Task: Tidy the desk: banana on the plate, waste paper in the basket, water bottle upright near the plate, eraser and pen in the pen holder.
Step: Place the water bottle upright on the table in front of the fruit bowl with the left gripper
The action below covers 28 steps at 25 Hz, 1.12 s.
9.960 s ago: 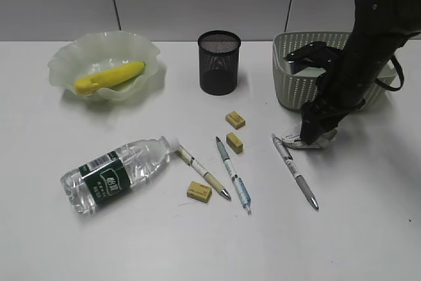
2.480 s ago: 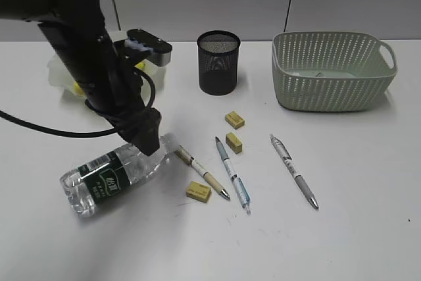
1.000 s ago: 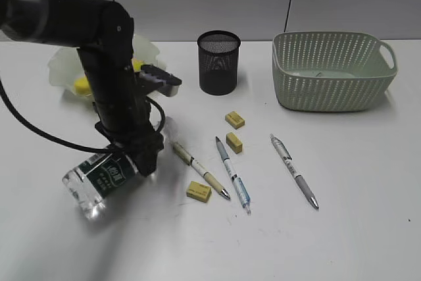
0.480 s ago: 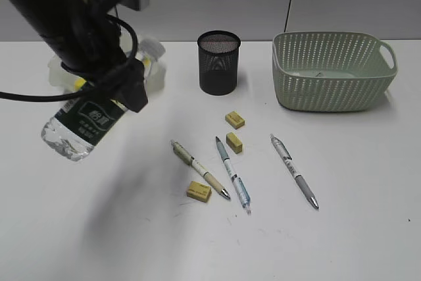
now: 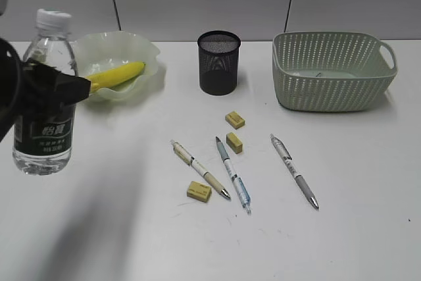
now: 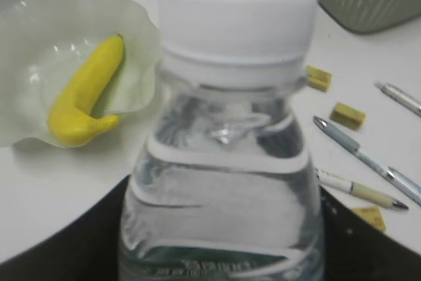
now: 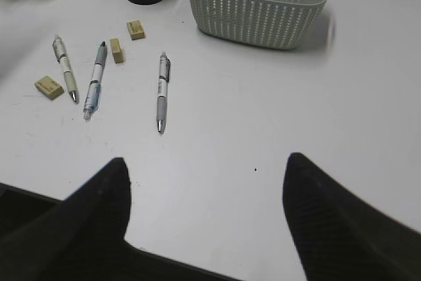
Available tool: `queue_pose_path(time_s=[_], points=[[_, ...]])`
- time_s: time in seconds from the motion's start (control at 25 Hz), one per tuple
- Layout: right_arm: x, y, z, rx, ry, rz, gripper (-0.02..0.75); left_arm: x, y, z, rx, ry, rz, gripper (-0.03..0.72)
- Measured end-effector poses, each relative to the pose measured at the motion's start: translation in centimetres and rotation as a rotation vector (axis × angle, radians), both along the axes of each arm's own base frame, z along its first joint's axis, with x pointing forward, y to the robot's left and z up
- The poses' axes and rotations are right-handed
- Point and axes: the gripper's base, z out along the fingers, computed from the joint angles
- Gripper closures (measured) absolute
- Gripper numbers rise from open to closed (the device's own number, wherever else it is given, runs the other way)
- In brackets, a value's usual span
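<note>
My left gripper [image 5: 46, 90] is shut on the water bottle [image 5: 45, 51], which is held upright in the air at the far left, in front of the plate [image 5: 141, 47]. In the left wrist view the bottle [image 6: 227, 136] fills the frame between the black jaws. The banana [image 5: 117, 75] lies in the plate. Three erasers [image 5: 235, 120] and three pens [image 5: 233, 174] lie on the desk [image 5: 342, 228], in front of the pen holder [image 5: 219, 62]. The basket [image 5: 332, 70] stands at the back right; I cannot make out the waste paper in it. My right gripper [image 7: 207, 169] hangs open and empty over bare desk.
The pens and erasers [image 7: 117, 49] lie in a loose cluster in the middle of the desk. In the right wrist view the basket [image 7: 260, 4] is far ahead and the nearest pen [image 7: 161, 90] is ahead to the left.
The bottle lay on its side earlier. My left gripper has lifted it, turned it upright and carried it to the left.
</note>
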Motion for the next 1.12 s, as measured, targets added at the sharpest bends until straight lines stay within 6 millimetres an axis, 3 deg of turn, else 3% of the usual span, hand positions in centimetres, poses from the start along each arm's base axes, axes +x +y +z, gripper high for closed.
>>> queue_pose_path(time_s=[0.2,0.36,0.6,0.8,1.0,1.12], points=[[0.0,0.0,0.0,0.0,0.0,0.0,0.171,-1.2,1.9,-3.3,-0.104,-0.179,0.153,0.189],[0.0,0.0,0.0,0.0,0.0,0.0,0.171,-0.5,2.3,-4.7,-0.101,-0.272,0.214,0.189],[0.0,0.0,0.0,0.0,0.0,0.0,0.171,1.7,1.6,-7.1,-0.167,-0.337,0.255,0.189],[0.0,0.0,0.0,0.0,0.0,0.0,0.171,3.0,0.2,-9.7,-0.198,-0.432,0.161,0.189],[0.0,0.0,0.0,0.0,0.0,0.0,0.171,3.8,-0.4,-13.8,-0.151,-0.334,0.14,0.189],[0.0,0.0,0.0,0.0,0.0,0.0,0.171,4.4,-1.1,-14.4,-0.16,-0.323,0.104,0.189]])
